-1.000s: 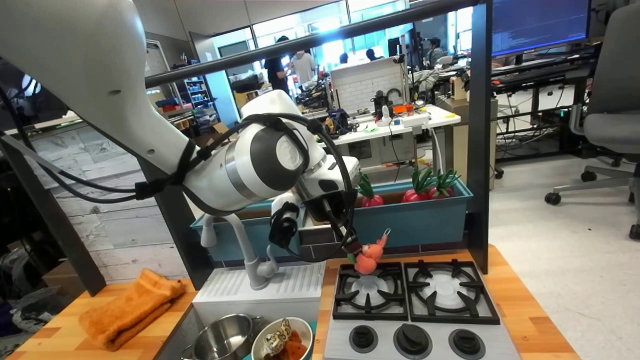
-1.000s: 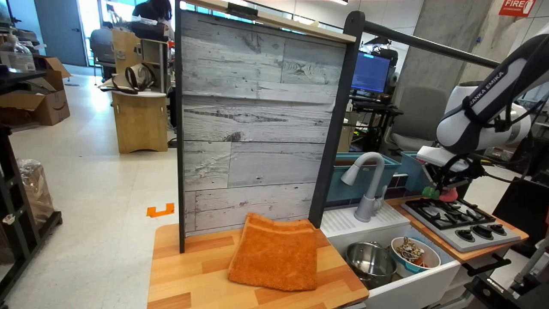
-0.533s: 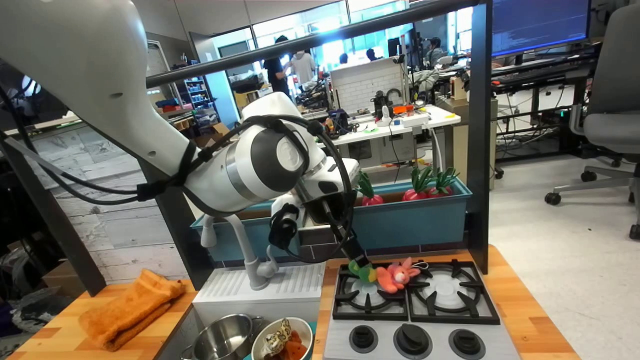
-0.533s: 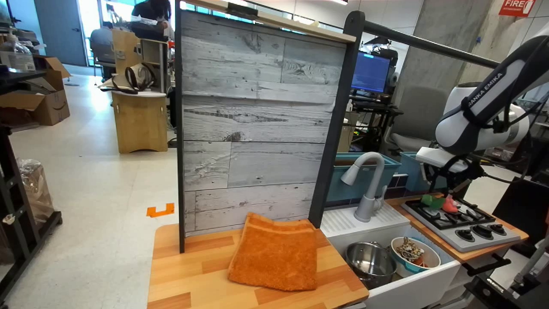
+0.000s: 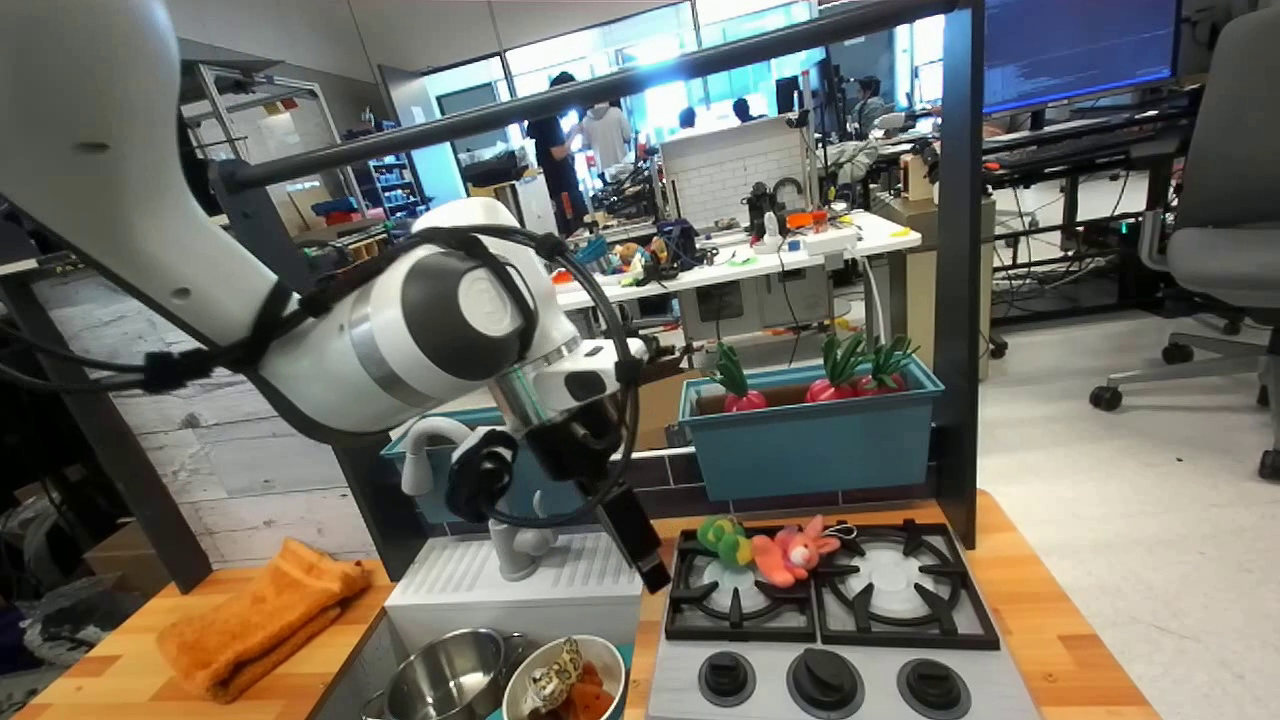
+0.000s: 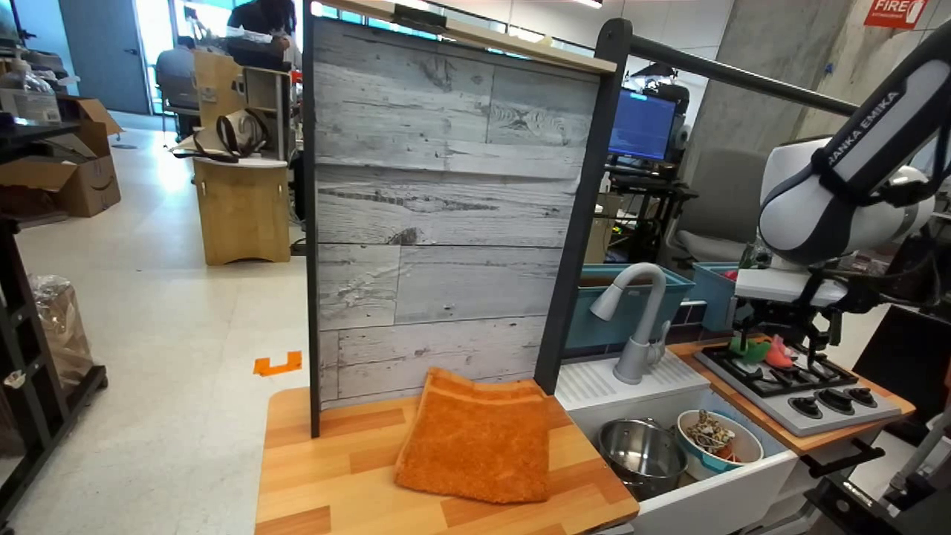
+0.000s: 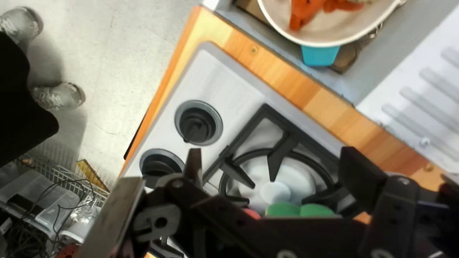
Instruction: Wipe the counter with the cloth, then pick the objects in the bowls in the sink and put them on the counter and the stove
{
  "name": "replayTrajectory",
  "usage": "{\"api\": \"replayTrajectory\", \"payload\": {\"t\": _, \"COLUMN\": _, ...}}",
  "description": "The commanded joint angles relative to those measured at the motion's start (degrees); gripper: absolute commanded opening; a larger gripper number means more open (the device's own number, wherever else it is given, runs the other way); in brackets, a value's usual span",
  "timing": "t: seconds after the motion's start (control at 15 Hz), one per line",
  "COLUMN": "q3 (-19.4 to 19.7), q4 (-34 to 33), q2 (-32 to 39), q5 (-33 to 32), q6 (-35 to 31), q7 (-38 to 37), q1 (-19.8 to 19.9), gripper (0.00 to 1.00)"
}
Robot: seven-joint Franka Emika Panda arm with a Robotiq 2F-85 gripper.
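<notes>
Jaws were seen spread, empty; toys [image 7: 304, 12], judged next, were noted on stove, at burner nearest sink.

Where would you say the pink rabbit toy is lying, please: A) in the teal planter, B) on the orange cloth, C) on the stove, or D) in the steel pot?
C: in an exterior view the pink rabbit toy lies on top of the stove, right next to the green-and-yellow toy.
</notes>
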State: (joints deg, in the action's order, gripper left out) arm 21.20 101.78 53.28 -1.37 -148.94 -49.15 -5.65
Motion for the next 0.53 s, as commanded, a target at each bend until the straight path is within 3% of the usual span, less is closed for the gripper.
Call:
{"api": "replayTrajectory", "payload": {"t": 0.0, "q3": -0.2, "q4": 2.5, "q2": -2.0, "q5": -1.6, "q6": 1.2, "q7": 1.0, "q1": -0.9, "gripper": 1.0}}
{"api": "replayTrajectory", "payload": {"t": 0.2, "q3": -0.3, "q4": 8.7, "q2": -7.1, "q5": -3.5, "q6": 2.0, "q7": 1.8, "q1": -3.0, "gripper": 1.0}}
{"api": "replayTrajectory", "payload": {"t": 0.47, "q3": -3.5, "q4": 7.3, "q2": -5.8, "q5": -5.5, "q6": 1.6, "q7": 11.7, "q1": -0.6, "gripper": 1.0}}
